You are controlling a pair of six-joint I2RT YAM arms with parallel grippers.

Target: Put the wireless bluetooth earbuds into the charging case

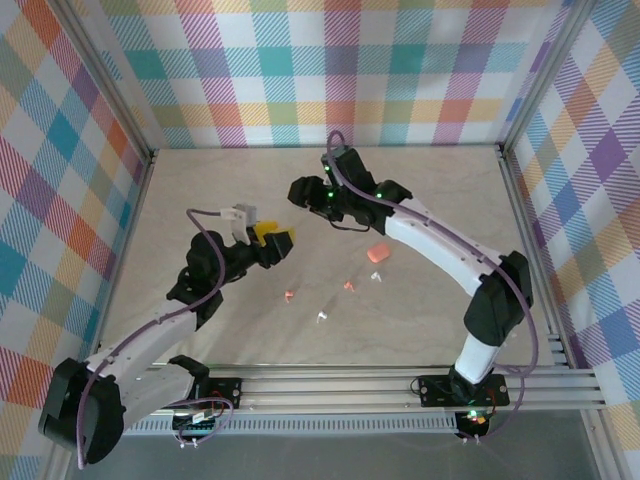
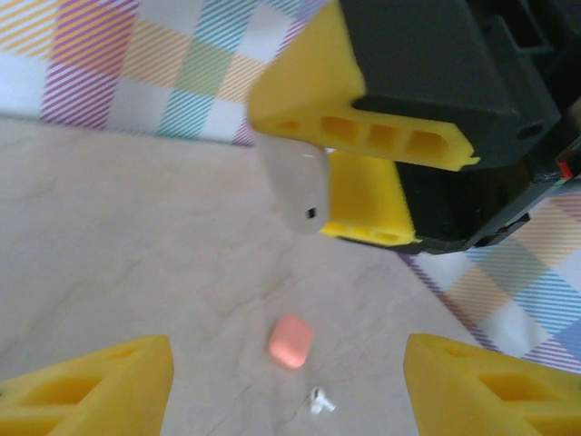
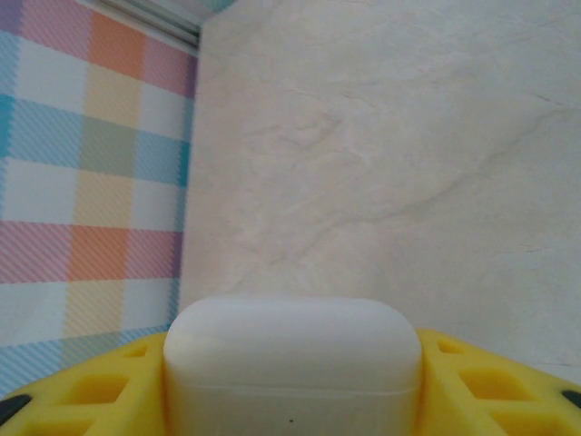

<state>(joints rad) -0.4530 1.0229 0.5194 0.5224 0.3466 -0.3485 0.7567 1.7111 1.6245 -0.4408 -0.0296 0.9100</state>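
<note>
Earbuds: four tiny stemmed plastic earbuds lie loose on the bench, in a ragged row between the two arms.
Pink pair: the left salmon-pink earbud (image 1: 288, 296) ends the row on the left; the right salmon-pink earbud (image 1: 348, 286) lies past the middle.
White pair: the near white earbud (image 1: 322, 317) sits between the two pink ones and nearest the arm bases; the far white earbud (image 1: 377, 276) ends the row on the right.
Pink case: a salmon-pink pebble-shaped plastic charging case (image 1: 377, 254) rests on the bench just beyond the far white earbud, apart from it, lid down.
White case: a white pebble-shaped plastic charging case (image 3: 292, 341) is held off the bench, far of the earbud row and left of the pink case; its lid seam looks closed.
Right tool: the right tool (image 3: 300, 386) has its yellow fingers clamped on the two sides of the white case — the rounded top stands clear above them.
Left tool: the left tool (image 1: 275, 238) hangs above the bench left of the row, yellow fingers spread wide with nothing between them, pointed toward the right tool and its case.
Bench: a pale marbled bench (image 1: 200, 180).
Surround: walls of pastel checked cloth (image 1: 300, 60) stand on the left, far and right sides.
</note>
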